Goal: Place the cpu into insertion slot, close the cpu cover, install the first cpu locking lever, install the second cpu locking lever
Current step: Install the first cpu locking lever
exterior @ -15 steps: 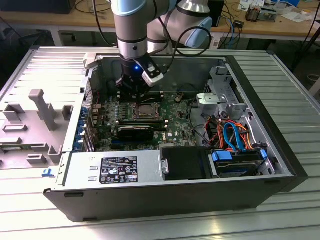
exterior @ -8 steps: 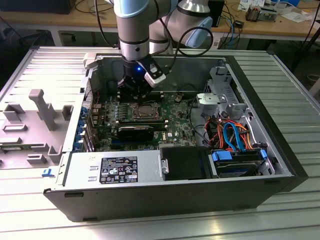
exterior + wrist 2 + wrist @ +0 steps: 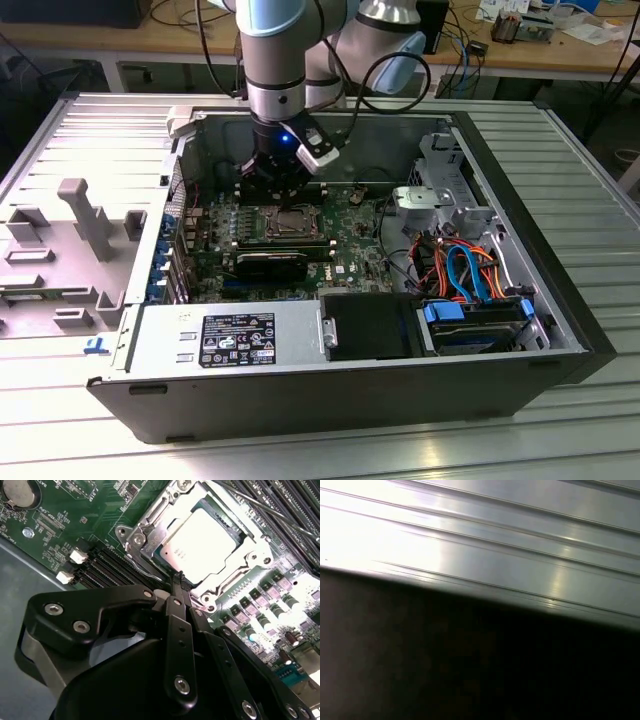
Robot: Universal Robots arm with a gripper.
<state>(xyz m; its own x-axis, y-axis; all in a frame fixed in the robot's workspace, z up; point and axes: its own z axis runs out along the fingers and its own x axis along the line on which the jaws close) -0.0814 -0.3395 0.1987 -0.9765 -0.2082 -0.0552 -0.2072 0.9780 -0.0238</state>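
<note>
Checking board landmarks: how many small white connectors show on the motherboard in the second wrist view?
2: one white connector and a second, side by side near the motherboard edge, beside the black memory slots. The gripper may hide more.

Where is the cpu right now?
In the second wrist view the cpu sits in the insertion slot, framed by the cpu cover, just beyond the gripper.
</note>
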